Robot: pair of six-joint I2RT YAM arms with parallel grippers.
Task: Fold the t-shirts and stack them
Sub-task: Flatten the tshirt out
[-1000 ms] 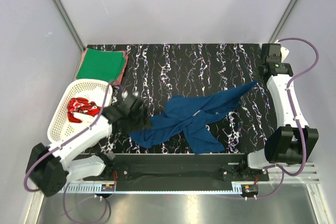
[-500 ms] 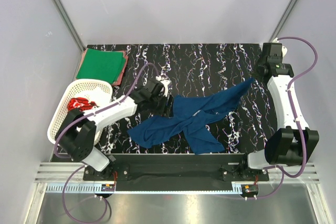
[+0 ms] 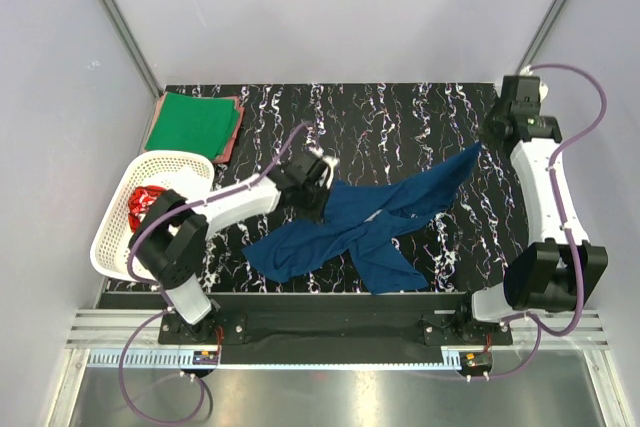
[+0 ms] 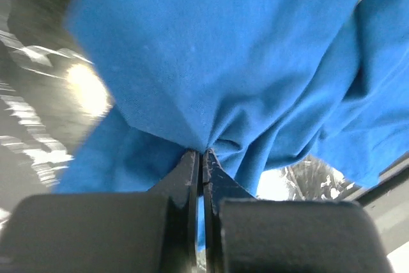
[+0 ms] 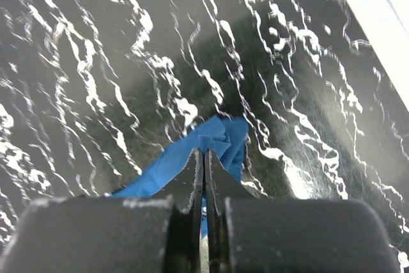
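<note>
Top view: the crumpled navy blue cloth t-shirt point(image 3: 370, 222) lies mid-way across the black white-veined table point(image 3: 400, 112), strung between the left jaws at its upper-left edge and the right jaws at its far-right tip. Left wrist: left jaws closed on a bunched pinch of cloth. Right wrist: right jaws closed on a small corner only. Risk: spreading tension may pull that thin corner free. The left bunch may also trap several layers and leave twists.

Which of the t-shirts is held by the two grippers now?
The blue t-shirt, lying unfolded mid-table, pinched by the left gripper and right gripper. The green one lies folded at the far-left corner; the red one sits in the basket.
</note>
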